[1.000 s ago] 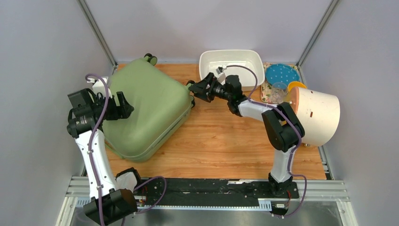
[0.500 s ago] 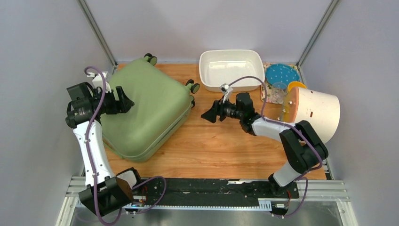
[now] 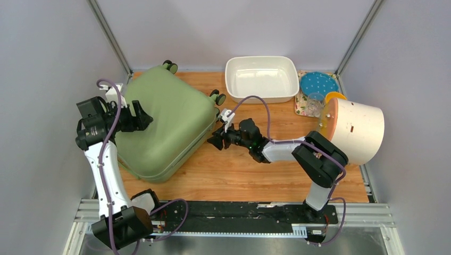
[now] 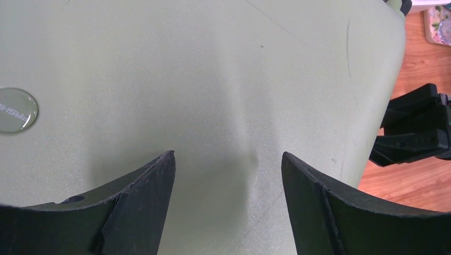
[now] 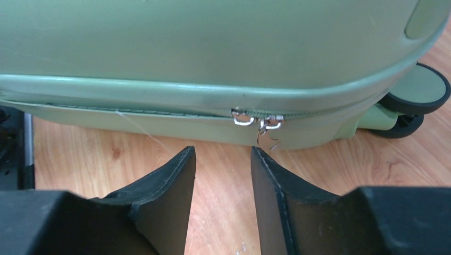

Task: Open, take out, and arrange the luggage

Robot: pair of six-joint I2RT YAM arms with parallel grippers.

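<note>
Broadly, the wooden worktop [image 3: 250, 164] carries everything, and the biggest item on it is the luggage [image 3: 170, 122]. The sage-green case lies flat on the left half, lid down and shut, turned at an angle, with its wheels pointing toward the far side.

Next in size, a cream cylinder [image 3: 359, 130] with an orange end lies on its side at the right edge. A white tub [image 3: 260, 77] sits at the far middle, close beside the luggage's wheeled corner.

The left tool [image 3: 139, 115] hangs over the left part of the green shell. Its 2 fingers stand wide apart with nothing between them but bare shell [image 4: 227, 156]. Whether the tips touch the shell I cannot tell.

The right tool [image 3: 215, 139] is low over the worktop, just beside the case's right edge and pointing at it. In the right wrist view its fingers [image 5: 175, 175] are apart by a narrower gap and grip nothing, and a strip of wood shows between them and the case.

A blue dotted plate [image 3: 318, 84] and a clear cup [image 3: 316, 102] rest on a patterned mat by the tub. A black-and-green wheel [image 5: 420, 93] sticks out at the case's corner. 2 silver zipper pulls [image 5: 260, 123] sit together on the seam near that corner, just ahead of the right tool. A small round badge [image 4: 16, 110] is set into the shell.
</note>
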